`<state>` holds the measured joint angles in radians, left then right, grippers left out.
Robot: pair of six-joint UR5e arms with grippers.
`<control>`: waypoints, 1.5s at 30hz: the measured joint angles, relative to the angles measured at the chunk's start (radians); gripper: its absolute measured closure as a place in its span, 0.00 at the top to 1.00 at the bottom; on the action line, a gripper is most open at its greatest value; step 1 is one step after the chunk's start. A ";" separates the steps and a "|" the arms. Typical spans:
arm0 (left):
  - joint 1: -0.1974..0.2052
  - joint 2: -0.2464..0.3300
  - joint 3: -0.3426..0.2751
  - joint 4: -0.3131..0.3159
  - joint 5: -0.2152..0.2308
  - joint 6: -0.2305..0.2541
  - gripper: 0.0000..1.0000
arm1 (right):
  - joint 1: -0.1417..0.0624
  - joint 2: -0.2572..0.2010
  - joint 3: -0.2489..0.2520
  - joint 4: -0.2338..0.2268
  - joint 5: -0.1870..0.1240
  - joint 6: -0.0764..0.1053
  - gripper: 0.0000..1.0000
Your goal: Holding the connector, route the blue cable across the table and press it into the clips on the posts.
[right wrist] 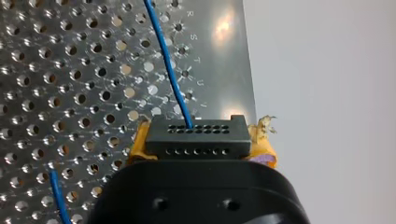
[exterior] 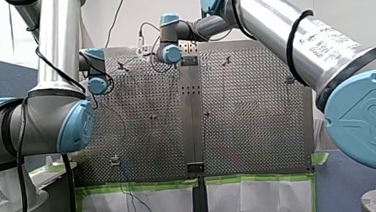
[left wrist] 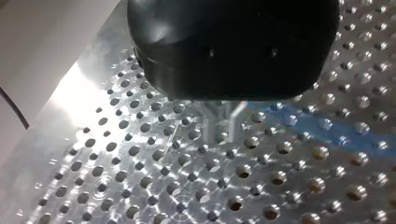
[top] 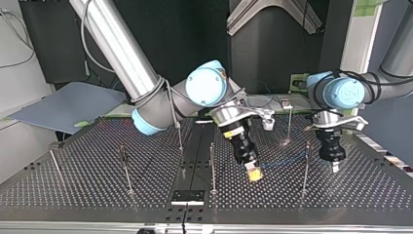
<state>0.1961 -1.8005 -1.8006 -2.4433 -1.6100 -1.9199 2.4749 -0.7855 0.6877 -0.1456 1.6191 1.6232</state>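
My right gripper (right wrist: pixel 198 142) is shut on a black connector (right wrist: pixel 196 133), which sits between its yellow pads (right wrist: pixel 264 149). A blue cable (right wrist: pixel 170 70) leaves the connector and runs away over the perforated table (right wrist: pixel 70 70). In the top view this gripper (top: pixel 253 173) hangs tilted just above the table near the middle. From it the blue cable (top: pixel 287 158) stretches toward a thin post (top: pixel 306 168). My left gripper (top: pixel 335 165) hangs black and upright just beyond that post, low over the plate. In the left wrist view the left gripper (left wrist: pixel 220 123) is blurred, with a blue streak of cable (left wrist: pixel 317 126) beside it.
Several thin posts stand on the plate, among them one near the middle (top: pixel 212 165), one further left (top: pixel 125 168) and one behind (top: pixel 289 122). A black bracket (top: pixel 187 197) sits at the table's edge. A grey board (top: pixel 73 105) lies off the plate's far left corner.
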 joint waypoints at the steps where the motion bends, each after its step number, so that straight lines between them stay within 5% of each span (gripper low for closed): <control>1: -0.001 0.002 0.000 -0.007 -0.001 -0.003 0.76 | 0.001 0.000 0.000 0.000 0.000 0.000 0.00; 3: -0.003 0.009 0.000 -0.022 -0.009 -0.013 0.98 | 0.002 0.003 0.002 0.002 0.001 0.000 0.00; 23: -0.038 0.081 -0.040 -0.181 -0.040 -0.003 0.98 | 0.000 0.062 0.006 0.049 0.021 0.004 0.00; 45: -0.069 0.270 -0.171 -0.376 -0.007 -0.015 0.98 | -0.015 0.068 0.024 0.059 0.027 0.023 0.00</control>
<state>0.1267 -1.5303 -1.9718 -2.8194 -1.6174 -1.9345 2.4603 -0.7178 0.7119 -0.0864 1.6461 1.6457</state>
